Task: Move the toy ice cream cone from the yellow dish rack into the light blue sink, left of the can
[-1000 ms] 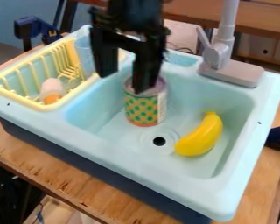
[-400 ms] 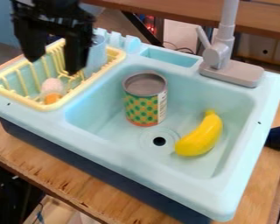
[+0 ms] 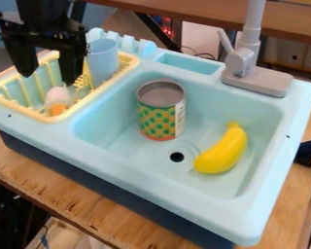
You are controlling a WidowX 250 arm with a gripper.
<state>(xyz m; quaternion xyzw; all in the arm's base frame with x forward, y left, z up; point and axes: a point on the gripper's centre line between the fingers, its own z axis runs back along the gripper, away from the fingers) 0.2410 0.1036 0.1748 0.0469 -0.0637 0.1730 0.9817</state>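
Claw wide open, empty, above rack; white-orange toy lies inside, near cup; an off-centre descent risks snagging tines or knocking cup.

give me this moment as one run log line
gripper: open, over yellow rack | blue cup: in rack | can: upright in sink | banana: in sink, beside drain
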